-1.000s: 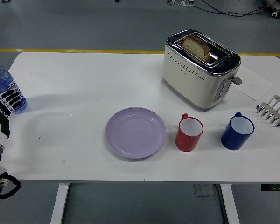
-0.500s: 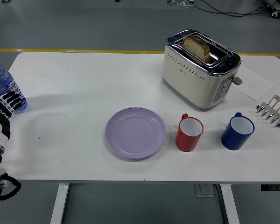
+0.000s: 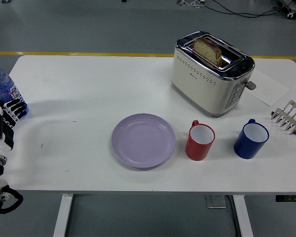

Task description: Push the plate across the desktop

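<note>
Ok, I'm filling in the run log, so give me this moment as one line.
phase: pre-contact | left hand: at table's left edge beside water bottle | lilac plate: untouched, left of red mug | right hand: unseen

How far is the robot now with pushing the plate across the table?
Nothing looks done yet: the purple plate lies near the table's front middle, beside the red mug, with nothing touching it. In hand: only the left hand is in view, at the table's left edge beside the water bottle, far from the plate. Left: reaching the plate and the whole push.
</note>
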Controlling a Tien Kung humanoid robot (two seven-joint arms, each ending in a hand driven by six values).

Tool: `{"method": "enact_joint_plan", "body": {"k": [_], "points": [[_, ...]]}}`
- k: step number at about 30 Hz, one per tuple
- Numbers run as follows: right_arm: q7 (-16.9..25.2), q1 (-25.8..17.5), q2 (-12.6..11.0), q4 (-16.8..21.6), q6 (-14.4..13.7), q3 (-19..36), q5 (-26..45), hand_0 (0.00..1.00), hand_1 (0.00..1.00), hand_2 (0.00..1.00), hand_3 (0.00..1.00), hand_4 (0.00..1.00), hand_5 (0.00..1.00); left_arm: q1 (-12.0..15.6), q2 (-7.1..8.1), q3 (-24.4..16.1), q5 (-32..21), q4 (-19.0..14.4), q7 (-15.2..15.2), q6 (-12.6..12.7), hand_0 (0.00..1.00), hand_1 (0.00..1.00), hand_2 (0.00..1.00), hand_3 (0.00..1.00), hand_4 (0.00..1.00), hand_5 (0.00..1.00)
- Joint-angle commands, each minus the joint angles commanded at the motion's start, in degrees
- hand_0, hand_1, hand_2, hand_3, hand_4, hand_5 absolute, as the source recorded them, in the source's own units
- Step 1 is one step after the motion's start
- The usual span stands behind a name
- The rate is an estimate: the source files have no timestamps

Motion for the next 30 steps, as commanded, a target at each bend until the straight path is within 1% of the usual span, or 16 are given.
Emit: {"method": "enact_joint_plan", "body": {"k": [4, 9, 14, 17, 19, 20, 26, 30], "points": [[-0.1, -0.2, 0.0, 0.0, 0.0, 0.2, -0.4, 0.689, 0.676, 0.697, 0.613, 0.485, 0.220, 0.3, -0.02, -0.1, 0.6, -0.5, 0.4, -0.2, 0.701, 0.705, 0.658, 0.581, 0.523, 0.998], [-0.2, -0.3, 0.0, 0.0, 0.0, 0.2, -0.8, 0.689, 0.674, 0.696, 0.612, 0.483, 0.221, 2.0, 0.45, -0.3, 2.5, -2.8, 2.2, -1.3, 0.700, 0.704, 0.664, 0.584, 0.527, 0.998], [-0.4, -0.5, 0.0, 0.0, 0.1, -0.1, -0.6, 0.689, 0.675, 0.696, 0.612, 0.483, 0.221, 2.7, 0.90, -0.9, 4.9, -4.1, 5.5, -1.8, 0.697, 0.694, 0.656, 0.581, 0.531, 0.998], [-0.5, -0.6, 0.0, 0.0, 0.0, -0.1, -0.6, 0.689, 0.675, 0.696, 0.612, 0.483, 0.221, 2.9, 0.82, -1.3, 6.9, -5.4, 7.4, -2.3, 0.697, 0.694, 0.656, 0.581, 0.531, 0.998], [-0.6, -0.7, 0.0, 0.0, 0.0, 0.0, -0.8, 0.689, 0.675, 0.695, 0.612, 0.481, 0.223, 2.9, 0.77, -1.4, 7.2, -5.8, 7.8, -2.5, 0.697, 0.693, 0.655, 0.582, 0.532, 0.998], [-0.6, -0.7, 0.1, 0.0, 0.1, 0.4, -1.4, 0.689, 0.675, 0.695, 0.612, 0.481, 0.223, 2.9, 0.74, -1.8, 8.2, -6.4, 8.9, -3.0, 0.697, 0.693, 0.655, 0.582, 0.532, 0.998], [-0.7, -0.6, 0.2, 0.0, 0.3, 0.6, -2.6, 0.688, 0.671, 0.696, 0.610, 0.478, 0.224, 3.4, 0.89, -3.1, 9.4, -8.0, 11.5, -4.6, 0.697, 0.693, 0.656, 0.583, 0.533, 0.998], [-0.8, -0.7, 0.2, 0.0, 0.3, 0.7, -2.9, 0.688, 0.671, 0.696, 0.610, 0.477, 0.225, 3.8, 1.00, -4.0, 9.4, -8.5, 12.0, -5.0, 0.697, 0.692, 0.654, 0.584, 0.534, 0.998]]}}
